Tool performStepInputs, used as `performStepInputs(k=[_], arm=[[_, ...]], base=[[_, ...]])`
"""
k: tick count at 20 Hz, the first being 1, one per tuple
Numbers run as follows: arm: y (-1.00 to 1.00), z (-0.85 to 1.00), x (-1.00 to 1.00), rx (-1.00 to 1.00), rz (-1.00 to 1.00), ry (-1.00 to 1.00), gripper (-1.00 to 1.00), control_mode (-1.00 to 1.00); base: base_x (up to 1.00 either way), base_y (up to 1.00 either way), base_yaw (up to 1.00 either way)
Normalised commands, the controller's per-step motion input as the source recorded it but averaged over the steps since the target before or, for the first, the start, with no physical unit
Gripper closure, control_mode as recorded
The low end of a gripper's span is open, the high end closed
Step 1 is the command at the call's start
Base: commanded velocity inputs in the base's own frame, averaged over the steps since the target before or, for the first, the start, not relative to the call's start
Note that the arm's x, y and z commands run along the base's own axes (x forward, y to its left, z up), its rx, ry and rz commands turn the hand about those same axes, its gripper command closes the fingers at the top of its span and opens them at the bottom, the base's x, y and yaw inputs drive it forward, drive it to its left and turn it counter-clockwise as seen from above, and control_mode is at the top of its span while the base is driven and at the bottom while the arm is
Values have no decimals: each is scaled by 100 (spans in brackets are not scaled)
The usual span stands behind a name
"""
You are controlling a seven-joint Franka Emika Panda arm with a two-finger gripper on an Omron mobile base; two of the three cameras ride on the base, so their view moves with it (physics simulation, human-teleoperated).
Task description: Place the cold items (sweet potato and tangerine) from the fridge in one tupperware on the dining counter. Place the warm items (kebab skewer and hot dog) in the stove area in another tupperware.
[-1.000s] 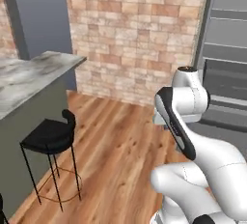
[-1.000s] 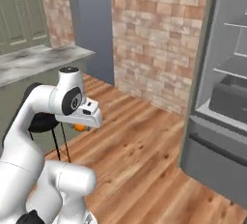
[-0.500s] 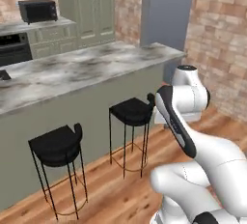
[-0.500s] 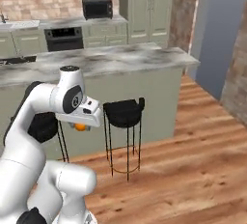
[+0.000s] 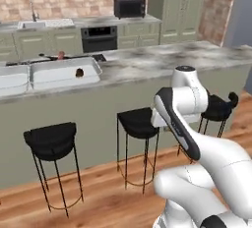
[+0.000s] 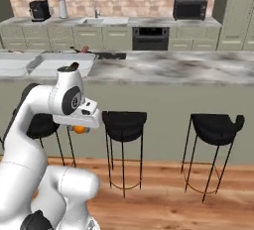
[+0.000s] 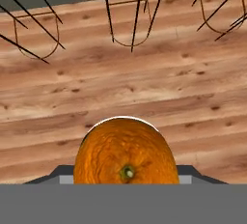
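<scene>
- The step in hand, as I judge it, is carrying the cold fruit over: the small bright orange tangerine (image 7: 124, 156) sits in the tool (image 6: 79, 128), which pinches it between its two fingers, pointing down at the wooden plank floor (image 7: 159, 88).
- In the right base view the tangerine shows as an orange spot just under the white hand, in front of the long grey-white marbled desk (image 6: 168, 70) on its sage green base.
- The arm is folded close to the body, low, well below the desk top.
- On the desk lie two wide shallow pale grey-white rectangular tupperwares; the nearer one (image 5: 64, 72) holds a small dark brown lumpy sweet potato (image 5: 79, 72), and the other (image 5: 11, 77) lies just beside it at the left edge of the left base view.
- So the tangerine belongs in the tray with the sweet potato, I take it.
- Black stools (image 5: 139, 124) with thin wire legs stand between the robot and the desk.
- The next move calls for the tool to rise above the desk edge, reach over the stools to that tray and only there spread its fingers.
- The flat black stove (image 6: 106, 55) lies on the desk, behind the tupperwares; small things by it are too small to name.
</scene>
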Motion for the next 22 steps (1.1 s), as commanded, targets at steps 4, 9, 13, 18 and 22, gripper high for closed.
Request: performStepInputs(k=[4,9,13,18,22], arm=[[0,0,0,0,0,0,100,100],[0,0,0,0,0,0,100,100],[0,0,0,0,0,0,100,100],[0,0,0,0,0,0,100,100],[0,0,0,0,0,0,100,100]], base=[[23,100,24],[51,58,60],[74,3,55],[60,-33,31],[8,-36,0]])
